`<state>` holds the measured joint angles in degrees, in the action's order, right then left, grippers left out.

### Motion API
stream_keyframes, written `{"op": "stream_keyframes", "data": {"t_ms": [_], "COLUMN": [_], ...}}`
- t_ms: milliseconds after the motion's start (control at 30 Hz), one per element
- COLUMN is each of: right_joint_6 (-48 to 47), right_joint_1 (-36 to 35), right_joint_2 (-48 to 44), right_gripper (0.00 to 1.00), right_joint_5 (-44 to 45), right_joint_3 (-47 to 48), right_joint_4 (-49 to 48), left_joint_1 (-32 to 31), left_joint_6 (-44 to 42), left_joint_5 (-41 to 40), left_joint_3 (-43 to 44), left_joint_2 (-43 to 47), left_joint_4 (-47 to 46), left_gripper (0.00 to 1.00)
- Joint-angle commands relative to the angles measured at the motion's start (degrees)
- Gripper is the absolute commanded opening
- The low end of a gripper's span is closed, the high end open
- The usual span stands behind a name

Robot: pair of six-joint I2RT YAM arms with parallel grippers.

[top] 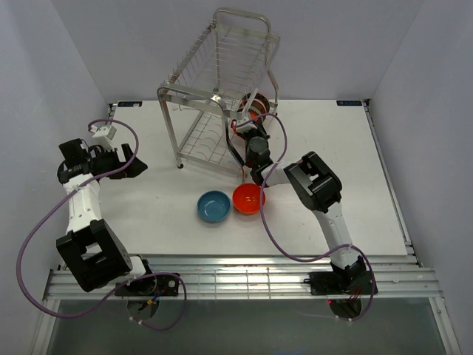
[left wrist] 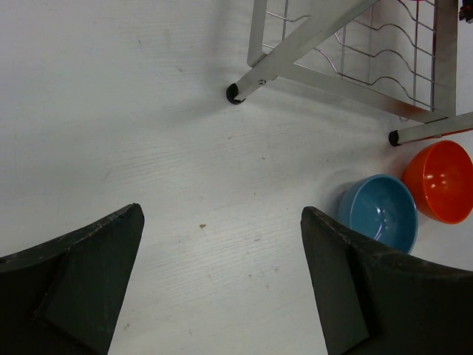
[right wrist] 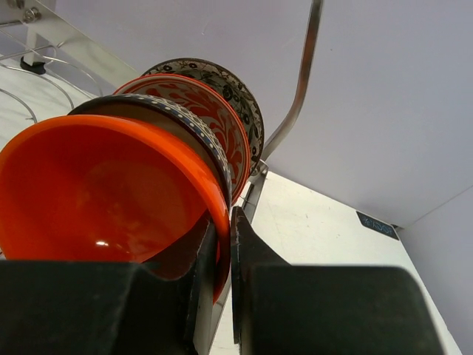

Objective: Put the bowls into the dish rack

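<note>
Jaws of the right arm are pinched almost closed on the rim of an orange bowl (right wrist: 103, 192). It stands on edge in the lower tier of the dish rack (top: 185, 89), with three patterned bowls (right wrist: 214, 111) just beyond. Left jaws gape wide, empty, above the tabletop (top: 332, 148). A blue bowl (left wrist: 378, 213) and a second orange bowl (left wrist: 441, 181) lie ahead, to their right.

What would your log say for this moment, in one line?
right fingers: shut on orange bowl rim, at dish rack | left fingers: open, empty | on table: blue bowl, second orange bowl
</note>
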<state>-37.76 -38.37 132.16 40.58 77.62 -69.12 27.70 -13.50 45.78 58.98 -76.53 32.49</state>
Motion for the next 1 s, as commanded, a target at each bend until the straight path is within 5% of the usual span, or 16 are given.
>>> {"op": "stream_keyframes", "data": {"t_ms": [0,233,967], "right_joint_6": [-3.20,-5.13,7.34], "right_joint_1": [-0.56,-0.74,-1.27], "right_joint_2": [0.64,0.38,-8.93], "right_gripper": [0.08,0.09,0.52], "right_joint_5": [1.52,1.08,-4.19], "right_joint_3": [0.78,-2.12,-8.98], "right_joint_4": [-6.99,-9.18,4.43], "left_joint_1": [0.42,0.42,0.42], "left_joint_6": [-0.92,-0.92,-0.48], "left_joint_5": [0.19,0.28,0.54], "left_joint_3": [0.17,0.43,0.35], "left_joint_2": [0.42,0.33,0.86], "left_joint_4": [-0.85,-0.85,-0.67], "left_gripper": [0.98,0.98,0.98]}}
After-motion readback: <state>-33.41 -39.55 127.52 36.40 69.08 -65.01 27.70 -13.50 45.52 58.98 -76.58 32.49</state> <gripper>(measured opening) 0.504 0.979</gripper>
